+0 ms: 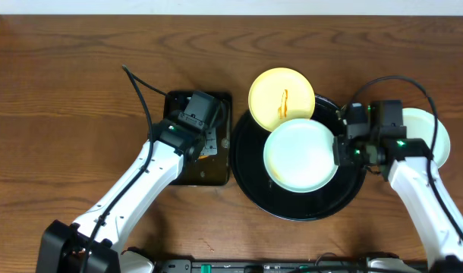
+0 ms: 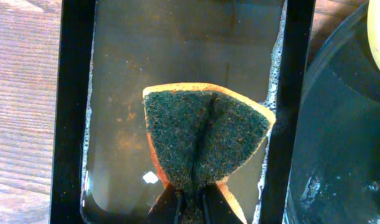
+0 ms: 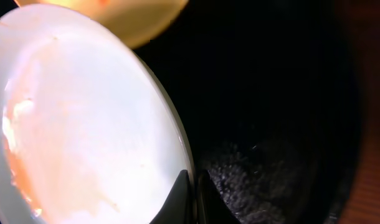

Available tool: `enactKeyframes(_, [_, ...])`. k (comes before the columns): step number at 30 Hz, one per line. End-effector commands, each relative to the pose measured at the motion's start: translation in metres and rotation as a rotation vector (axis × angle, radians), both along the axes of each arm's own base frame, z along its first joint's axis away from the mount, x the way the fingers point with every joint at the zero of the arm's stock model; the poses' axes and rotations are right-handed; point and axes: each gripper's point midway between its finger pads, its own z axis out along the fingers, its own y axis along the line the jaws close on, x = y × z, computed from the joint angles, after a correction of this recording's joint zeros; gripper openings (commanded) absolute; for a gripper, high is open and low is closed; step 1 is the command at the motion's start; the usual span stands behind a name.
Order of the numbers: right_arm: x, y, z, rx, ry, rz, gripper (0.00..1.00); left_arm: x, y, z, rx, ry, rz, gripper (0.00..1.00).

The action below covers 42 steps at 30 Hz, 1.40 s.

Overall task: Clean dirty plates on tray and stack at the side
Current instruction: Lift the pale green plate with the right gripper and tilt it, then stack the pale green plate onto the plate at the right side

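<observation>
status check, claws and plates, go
Left claw shut on sponge. Right claw shut on pale plate rim, in round tray. Streaked yellow plate tucked under its far edge.

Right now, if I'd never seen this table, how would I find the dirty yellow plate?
Look for the big round black tray. The yellow plate sits over its far rim, just behind a pale plate. It is the only yellow one, with an orange streak down its middle.

Setting: laboratory-type robot workstation. Evidence: left arm and right arm, 2 units, at a wood-grain table; exposed black cable.
</observation>
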Motion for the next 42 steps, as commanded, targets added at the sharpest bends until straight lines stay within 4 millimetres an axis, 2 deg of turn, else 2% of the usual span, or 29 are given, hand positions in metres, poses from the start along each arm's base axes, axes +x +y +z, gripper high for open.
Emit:
enactKeyframes(1, [0.007,-0.02,0.022,-0.11,-0.101,-0.053,0.01,0.003,0.002,0.007,-0.003,-0.021,0.003,0.08])
enactKeyframes(6, [0.011,-0.034,0.042,-0.252,-0.19,-0.105,0.01,0.003,0.002,0.007,-0.007,-0.021,0.013,0.08])
enactKeyframes(10, [0.014,-0.037,0.061,-0.38,-0.272,-0.122,0.01,0.003,0.002,0.007,-0.007,-0.021,0.013,0.08])
enactKeyframes(16, [0.012,-0.03,0.08,-0.558,-0.357,-0.116,0.01,0.003,0.002,0.007,-0.007,-0.021,0.013,0.08])
enactKeyframes(22, [0.013,0.0,0.109,-0.715,-0.511,-0.072,0.01,0.003,0.002,0.007,-0.007,-0.021,0.013,0.07])
enactKeyframes(27, [0.012,0.009,0.117,-0.739,-0.554,-0.065,0.01,0.003,0.002,0.007,-0.007,-0.021,0.013,0.08])
enactKeyframes(33, [0.013,0.005,0.115,-0.687,-0.552,-0.133,0.01,0.003,0.002,0.007,-0.007,-0.021,0.013,0.07])
enactKeyframes(35, [0.015,-0.002,0.107,-0.589,-0.514,-0.206,0.01,0.003,0.002,0.007,-0.006,-0.02,0.013,0.08])
enactKeyframes(36, [0.017,-0.019,0.103,-0.533,-0.485,-0.314,0.01,0.003,0.002,0.007,-0.007,-0.02,0.013,0.08])
enactKeyframes(40, [0.02,-0.059,0.095,-0.439,-0.43,-0.509,0.01,0.003,0.002,0.007,-0.007,-0.02,0.013,0.08])
enactKeyframes(42, [0.016,-0.094,0.089,-0.382,-0.385,-0.662,0.01,0.003,0.002,0.007,-0.006,-0.02,0.013,0.08])
